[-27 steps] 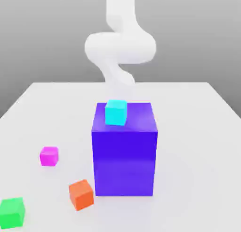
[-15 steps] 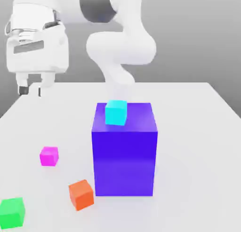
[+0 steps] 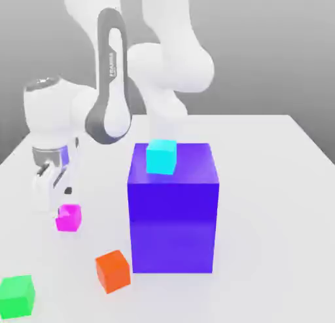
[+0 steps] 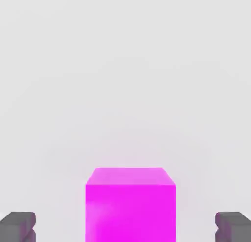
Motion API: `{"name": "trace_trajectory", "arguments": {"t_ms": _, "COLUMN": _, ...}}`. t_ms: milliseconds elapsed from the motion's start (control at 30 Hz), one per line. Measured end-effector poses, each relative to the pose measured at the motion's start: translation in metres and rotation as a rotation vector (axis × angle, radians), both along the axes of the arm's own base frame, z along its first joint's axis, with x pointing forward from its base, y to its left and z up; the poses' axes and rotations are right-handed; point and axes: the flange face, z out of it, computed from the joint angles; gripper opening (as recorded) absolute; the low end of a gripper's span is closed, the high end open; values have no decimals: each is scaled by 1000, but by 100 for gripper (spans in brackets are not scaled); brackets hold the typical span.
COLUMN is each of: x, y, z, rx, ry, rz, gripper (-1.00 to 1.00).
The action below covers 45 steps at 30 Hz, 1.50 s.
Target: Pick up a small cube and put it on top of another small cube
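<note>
Exterior view placed the magenta cube [image 3: 69,218] on the pale bench [image 3: 275,204] toward that view's left, resting flat on one face with its top level; being equal on all sides, it had no long axis, and one vertical edge was turned a little toward the camera. The pincer [image 3: 52,200] hung right over it, pointing down, fingertips just above the cube's top and not closed on it. In the hand view the same cube [image 4: 130,205] sat squarely between the two dark fingertips [image 4: 17,227], each of them well out to either side of it with bare bench between, so the pincer stood spread wide and held nothing. No container was on the bench; the one thing that carried another was the big blue-purple block [image 3: 173,210] near the middle, with a cyan cube [image 3: 161,156] sitting upright on its top face nearer the near edge. An orange cube [image 3: 112,270] lay just beside the block's lower corner on the exterior view's left, slightly rotated, and a green cube [image 3: 16,295] lay well apart near the bottom corner on that same side.
</note>
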Motion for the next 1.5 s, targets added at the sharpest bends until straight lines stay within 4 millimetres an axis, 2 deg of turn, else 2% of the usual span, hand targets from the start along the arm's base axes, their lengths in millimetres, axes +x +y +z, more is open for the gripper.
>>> {"name": "trace_trajectory", "arguments": {"t_ms": 233, "x": -2, "y": 6, "z": -32, "rx": 13, "ry": 0, "rz": -4, "gripper": 0}}
{"name": "trace_trajectory", "arguments": {"t_ms": 267, "x": -2, "y": 7, "z": -35, "rx": 15, "ry": -1, "rz": -5, "gripper": -100}}
{"name": "trace_trajectory", "arguments": {"t_ms": 500, "x": -2, "y": 7, "z": -35, "rx": 14, "ry": -2, "rz": -5, "gripper": -100}}
{"name": "trace_trajectory", "arguments": {"t_ms": 767, "x": 0, "y": 0, "z": -2, "rx": -1, "ry": -1, "rz": 0, "gripper": -100}}
{"name": "trace_trajectory", "arguments": {"t_ms": 1067, "x": 1, "y": 5, "z": 31, "rx": 11, "ry": -1, "rz": -3, "gripper": -100}}
{"name": "trace_trajectory", "arguments": {"t_ms": 1233, "x": 51, "y": -19, "z": 46, "rx": -19, "ry": 20, "rz": 26, "gripper": -100}}
{"name": "trace_trajectory", "arguments": {"t_ms": 1500, "x": 155, "y": -35, "z": 68, "rx": -23, "ry": 24, "rz": 86, "gripper": -100}}
